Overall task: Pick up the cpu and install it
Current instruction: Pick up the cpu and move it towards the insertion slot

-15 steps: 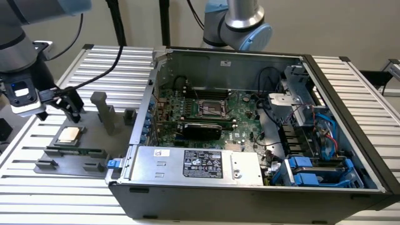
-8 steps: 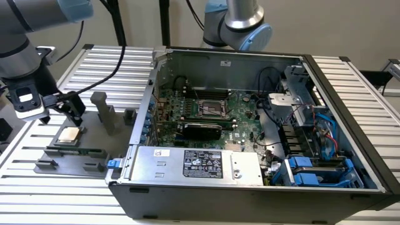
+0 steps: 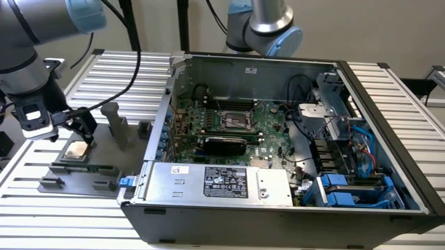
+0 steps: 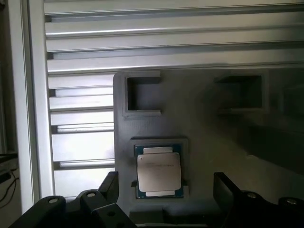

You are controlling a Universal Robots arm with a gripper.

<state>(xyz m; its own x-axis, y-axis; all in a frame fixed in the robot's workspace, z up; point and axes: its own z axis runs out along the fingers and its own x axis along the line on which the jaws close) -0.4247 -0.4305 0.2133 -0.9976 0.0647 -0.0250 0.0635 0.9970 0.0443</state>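
1. Wrist view: my fingers [image 4: 224, 187] are spread wide and hold nothing. They hang over the cpu [image 4: 158, 171], one to each side. The cpu lies flat in its pocket in the grey holder [image 4: 204, 142] on the desk [image 3: 125, 67].
2. My worry: coming down off-centre would land a finger on the pocket rim or tip the chip.
3. A skewed pinch could let it slip, or seat it crooked in the socket [image 3: 236, 121].

The arm [image 3: 24, 57] is seen at the exterior view's left, with the wrist turned downward. The tool [image 3: 72, 134] is held low, its two dark fingers [image 4: 108, 187] spread wide, and nothing is gripped.
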